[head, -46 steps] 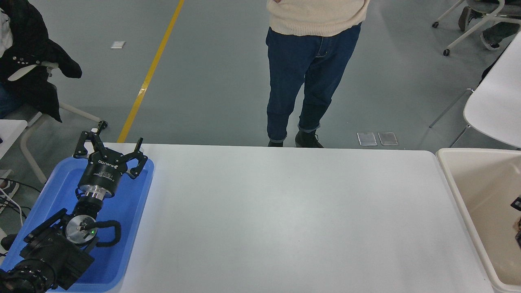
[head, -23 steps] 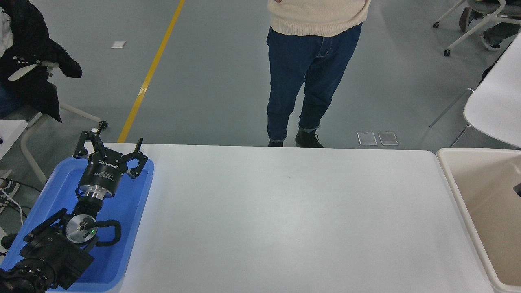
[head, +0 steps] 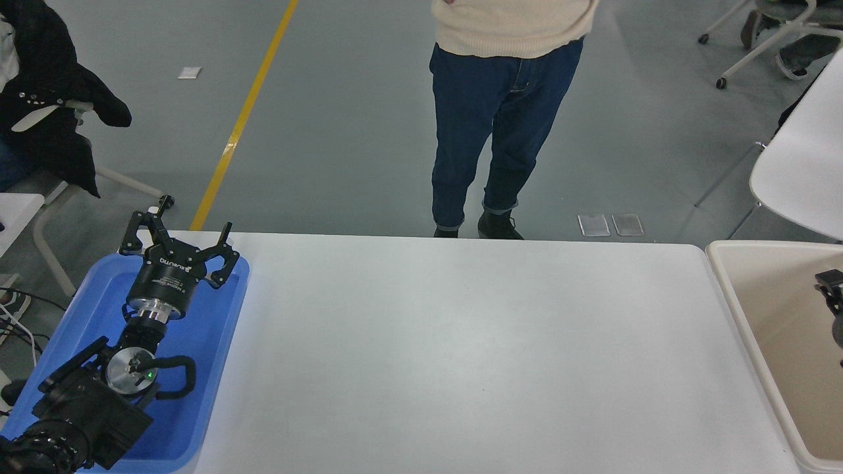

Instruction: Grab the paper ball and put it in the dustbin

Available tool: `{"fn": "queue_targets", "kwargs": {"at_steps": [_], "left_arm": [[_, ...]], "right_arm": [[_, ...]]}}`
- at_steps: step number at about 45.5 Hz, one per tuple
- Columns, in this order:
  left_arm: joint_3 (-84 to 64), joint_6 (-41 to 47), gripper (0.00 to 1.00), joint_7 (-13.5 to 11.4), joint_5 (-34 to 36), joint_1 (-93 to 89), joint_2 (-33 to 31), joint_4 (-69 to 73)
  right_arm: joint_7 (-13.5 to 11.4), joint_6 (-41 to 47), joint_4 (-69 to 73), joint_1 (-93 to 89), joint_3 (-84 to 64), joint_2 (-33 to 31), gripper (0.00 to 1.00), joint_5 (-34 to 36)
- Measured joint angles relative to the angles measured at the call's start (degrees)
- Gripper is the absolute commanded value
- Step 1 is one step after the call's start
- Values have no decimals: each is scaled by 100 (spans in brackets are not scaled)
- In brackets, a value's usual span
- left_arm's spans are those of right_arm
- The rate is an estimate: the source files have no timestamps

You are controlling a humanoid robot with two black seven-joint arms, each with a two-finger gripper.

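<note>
Right gripper [head: 831,289] barely in view over dustbin [head: 751,309], jaw state impossible to tell, paper ball unseen; best cleared straight up without clipping rim; left gripper [head: 176,232] parked spread wide over blue tray [head: 217,342].

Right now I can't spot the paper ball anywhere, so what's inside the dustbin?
Inside the dustbin only bare cream walls and part of the right gripper show. No paper ball is visible; the bin's right side is cut off.

Cream-beige dustbin [head: 744,309], blue tray [head: 217,368], white table [head: 474,355], black, perhaps dark-grey, left gripper [head: 176,240].
</note>
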Motion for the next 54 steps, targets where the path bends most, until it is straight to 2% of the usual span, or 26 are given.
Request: {"fn": "queue_targets", "kwargs": {"at_steps": [4, 7, 12, 20, 26, 35, 43, 54], "left_arm": [[0, 0, 100, 0, 0, 0, 0, 0], [-2, 0, 100, 0, 1, 2, 0, 0], [-2, 0, 100, 0, 1, 2, 0, 0], [-2, 0, 100, 0, -1, 1, 1, 1], [-1, 0, 100, 0, 1, 4, 1, 1], [-1, 0, 100, 0, 1, 5, 0, 0], [-1, 0, 100, 0, 1, 8, 0, 0], [-1, 0, 100, 0, 1, 9, 0, 0]], "right_arm": [[73, 12, 240, -249, 835, 129, 100, 0], [259, 22, 456, -455, 1405, 252, 100, -2], [768, 37, 930, -812, 2154, 487, 100, 2], [1320, 57, 1615, -1241, 3007, 956, 100, -70], [1821, 66, 2060, -1527, 3412, 1309, 100, -382], [2417, 142, 2506, -1834, 3697, 1790, 100, -717], [2726, 187, 2673, -1946, 3816, 2247, 100, -1030], [2893, 143, 2762, -2101, 4068, 2707, 100, -1218]]}}
